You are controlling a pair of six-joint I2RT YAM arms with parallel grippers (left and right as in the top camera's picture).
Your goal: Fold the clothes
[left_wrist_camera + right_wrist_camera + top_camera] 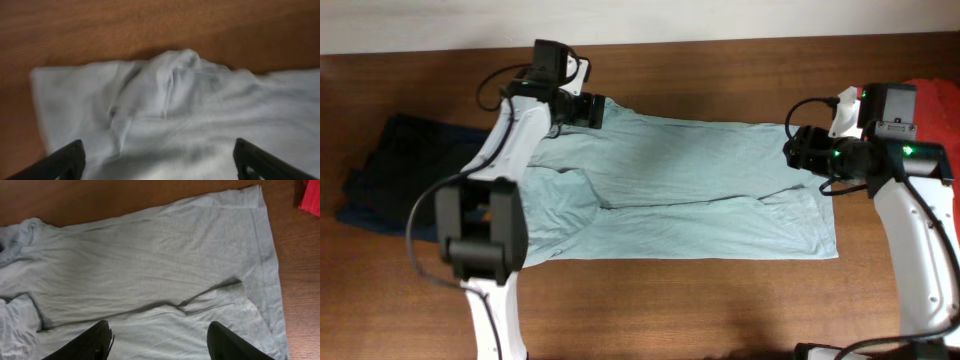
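DESK: Black fingertips (70, 159) in the bottom corners of the left wrist view. Whose are they, and what do they grip?

PHOTOGRAPHER: They belong to the left gripper (157, 152), spread wide with nothing between its 2 fingers. It hangs over the far-left corner of the pale grey-blue T-shirt (680, 190), where the cloth rises in a small bunched peak (177, 62) at the edge. That view is blurred, so I cannot tell whether the peak is collar or shoulder.

DESK: And the shirt itself?

PHOTOGRAPHER: It is spread flat across the middle of the wooden table (720, 310), its long side running left to right, with the stitched hem (262, 265) at the right end. 1 long crease (700, 203) crosses it, and a flap (220, 297) of cloth lies doubled over near the hem.

DESK: The other side?

PHOTOGRAPHER: The right gripper (159, 330) is likewise released, its fingers apart above the shirt near the hem end, holding nothing.

DESK: Anything else on the table?

PHOTOGRAPHER: 2 more garments. A dark navy garment (395, 165) lies roughly folded beyond the T-shirt's left end, partly behind the left arm (515, 140). An orange-red shirt (932, 92) shows at the far right corner, behind the right arm (920, 230), apart from the T-shirt.
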